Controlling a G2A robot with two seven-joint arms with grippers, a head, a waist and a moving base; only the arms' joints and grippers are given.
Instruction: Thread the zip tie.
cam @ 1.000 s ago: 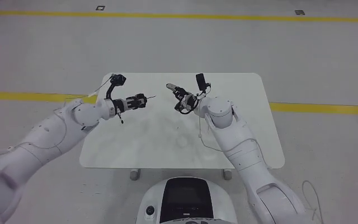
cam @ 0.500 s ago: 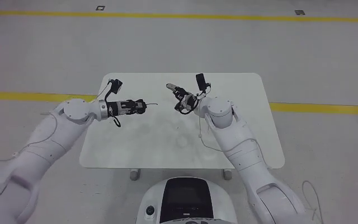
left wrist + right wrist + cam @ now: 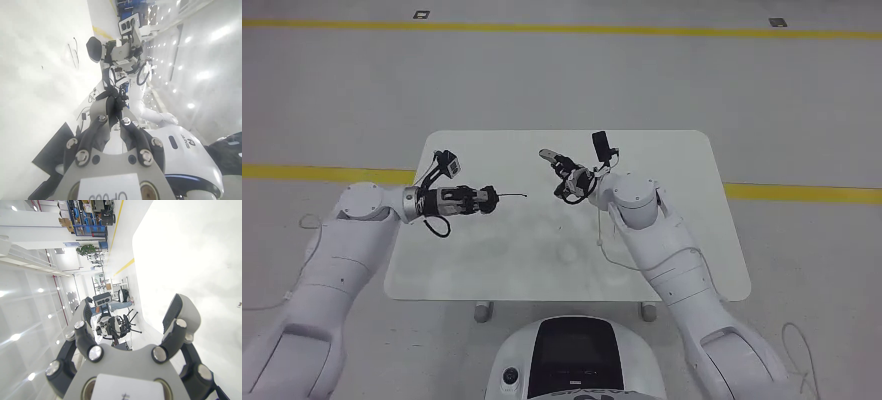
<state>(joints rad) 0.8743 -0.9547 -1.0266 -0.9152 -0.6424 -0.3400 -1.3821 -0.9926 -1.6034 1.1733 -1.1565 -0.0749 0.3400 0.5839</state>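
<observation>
- Left arm [image 3: 340, 258] is bent sharply at the elbow, with the forearm level and pointing across the worktop [image 3: 682, 170]. Its jaws are pinched shut on the zip tie [image 3: 510, 196].
- The tie's thin tail sticks straight out toward the other arm.
- Right arm [image 3: 662, 245] reaches over the far middle, its jaws spread wide and holding nothing.
- There's a clear gap between the tie's tip and those open jaws.

The left gripper [image 3: 491, 198], clasping the zip tie [image 3: 510, 195], moves lower in the frame as its elbow draws toward the left edge.
</observation>
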